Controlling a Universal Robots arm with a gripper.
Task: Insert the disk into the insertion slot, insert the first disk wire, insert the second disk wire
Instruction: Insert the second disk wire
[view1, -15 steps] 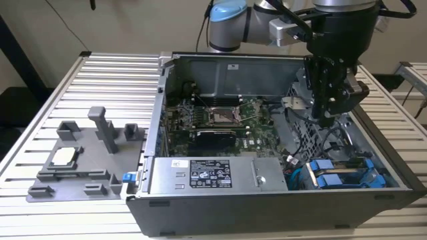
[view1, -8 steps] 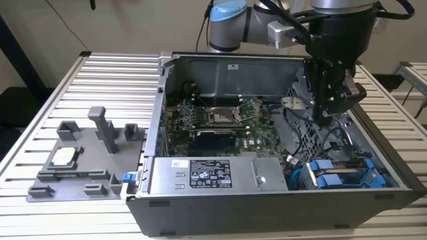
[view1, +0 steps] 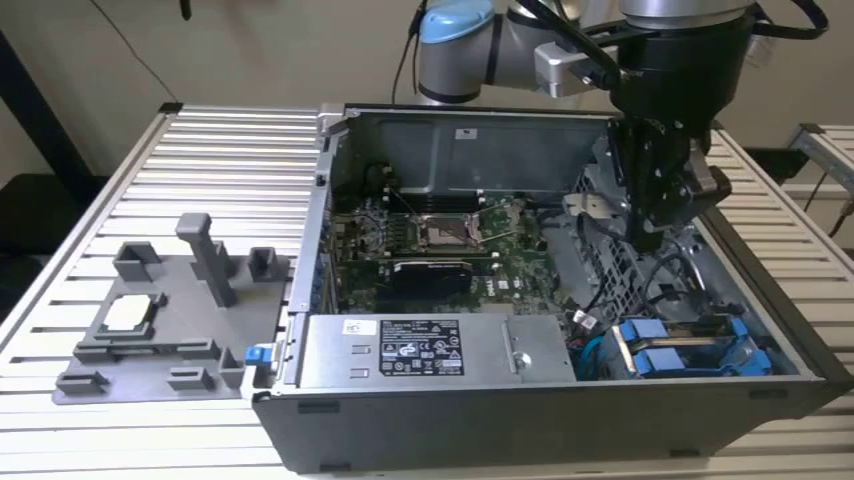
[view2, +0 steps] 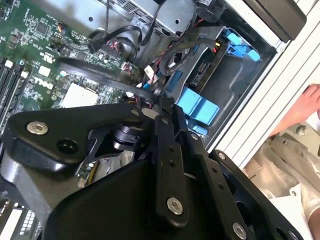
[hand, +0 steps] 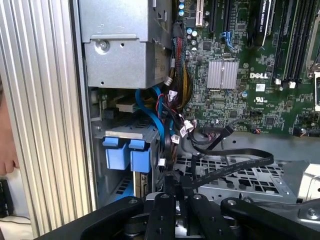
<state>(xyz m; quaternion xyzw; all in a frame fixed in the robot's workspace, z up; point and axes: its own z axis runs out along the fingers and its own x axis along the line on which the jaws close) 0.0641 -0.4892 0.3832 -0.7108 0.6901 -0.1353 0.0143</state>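
**Robot Workbench for Computer Assembly**

This looked like a robotics lab or workshop. An opened desktop computer case (view1: 561, 400) lay on a table (view1: 227, 150) of ribbed aluminium slats. Its green motherboard (view1: 441, 235) was bare, near the gripper (view1: 657, 235), which hung inside the case. The industrial arm (view1: 461, 40) rose behind the case against a plain beige wall (view1: 267, 50). Well apart from the gripper, across the case, a grey fixture plate (view1: 140, 388) with moulded holders sat on the slats. In the second wrist view a person's hand (view2: 309, 107) showed beyond the table's edge.
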